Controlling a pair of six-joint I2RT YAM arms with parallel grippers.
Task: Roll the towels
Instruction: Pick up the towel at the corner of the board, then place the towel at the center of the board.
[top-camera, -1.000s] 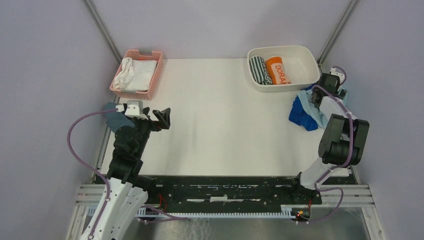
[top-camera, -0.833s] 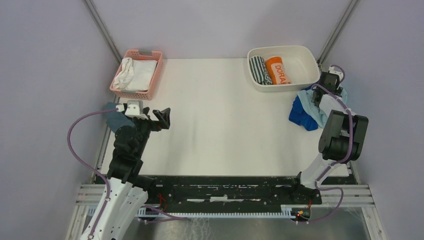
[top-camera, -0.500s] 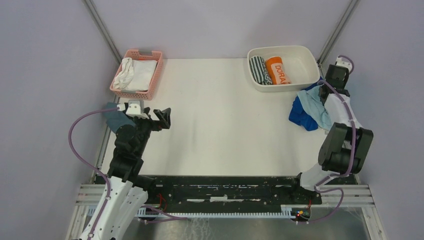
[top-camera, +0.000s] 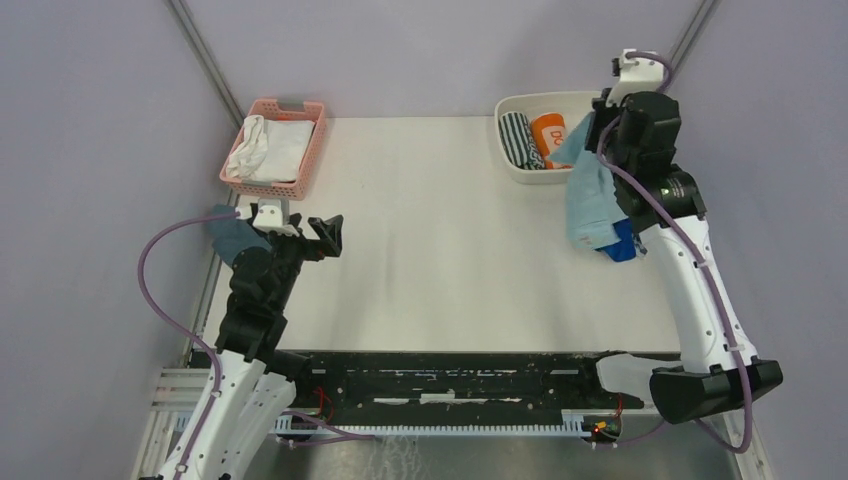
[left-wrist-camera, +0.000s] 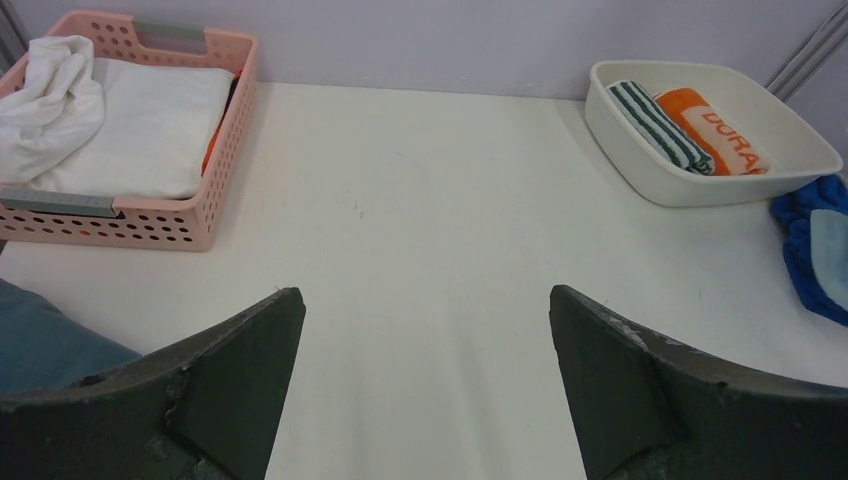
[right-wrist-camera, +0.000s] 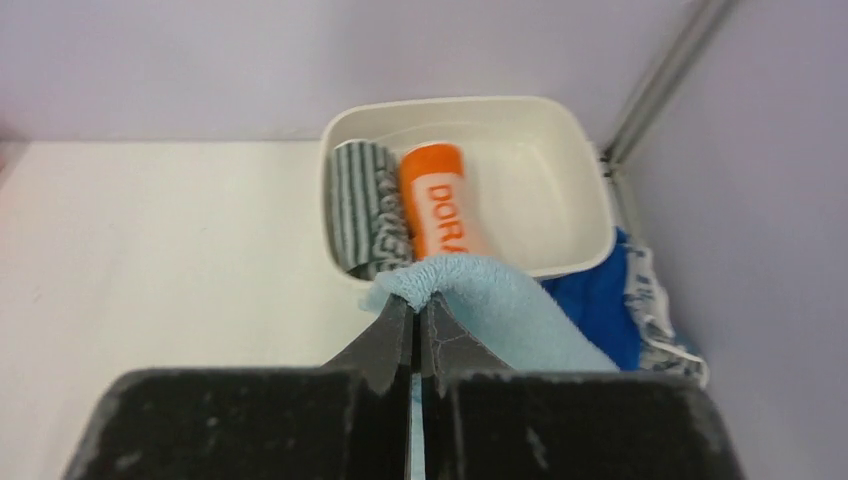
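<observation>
The right gripper (right-wrist-camera: 414, 308) is pinching a bunched fold of the light blue towel (right-wrist-camera: 500, 312). Its jaws are closed tight on the cloth, and the rest is hanging limp below the fingers. The cloth is behaving like light, soft terry, drooping and creasing under its own weight. It is unlikely to be slipping from the pads but is prone to bunching. A hold at a corner or along one hem would probably be letting it drape flatter for rolling.

The royal blue towel (right-wrist-camera: 588, 298) and the patterned towel (right-wrist-camera: 668, 330) are lying heaped below and to the right of the fingertips. The white tub (right-wrist-camera: 575, 135) is sitting just beyond them. The left gripper (left-wrist-camera: 425, 300) is hovering with jaws spread wide, gripping nothing.

A second ago the right gripper was down on the heap with its jaws apart. Now it is shut and raised, drawing the light blue towel up off the other two, while the left arm is staying put.
</observation>
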